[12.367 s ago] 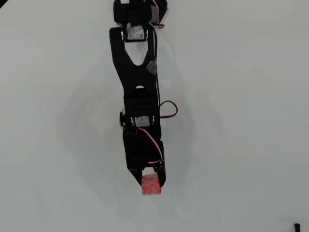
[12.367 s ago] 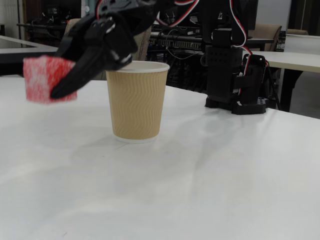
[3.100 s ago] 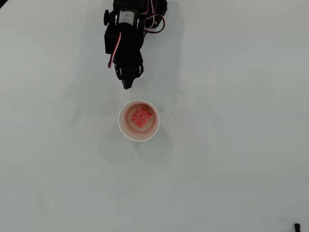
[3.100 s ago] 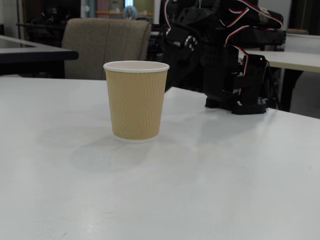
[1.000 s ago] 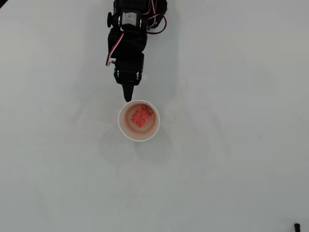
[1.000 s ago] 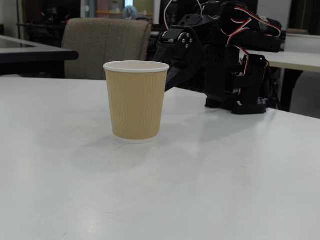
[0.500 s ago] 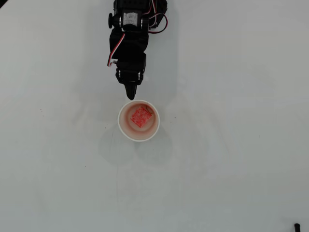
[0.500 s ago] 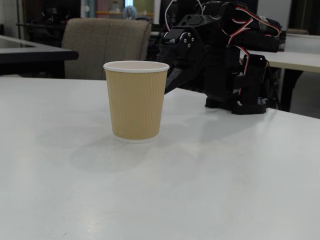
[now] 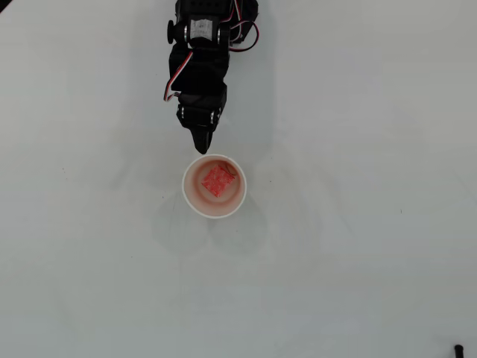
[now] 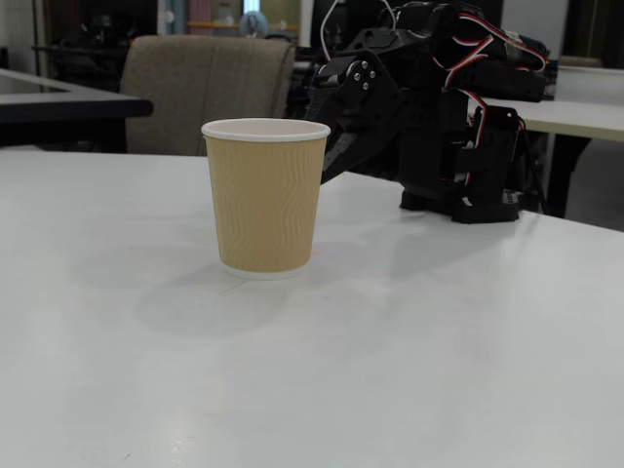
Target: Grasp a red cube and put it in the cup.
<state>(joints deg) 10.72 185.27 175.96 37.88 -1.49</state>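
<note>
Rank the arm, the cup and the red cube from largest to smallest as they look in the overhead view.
1. The arm, though it is cut off by the top edge and stands nearer the camera, so its lead is partly apparent.
2. The cup, a round rim below the claw.
3. The red cube, lying inside the cup.

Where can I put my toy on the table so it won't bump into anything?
Nearly anywhere: the white table is bare left, right and below the cup in the overhead view. The only tight spot is above the cup, where the pincer nearly reaches its rim. The red cube is inside it.
</note>
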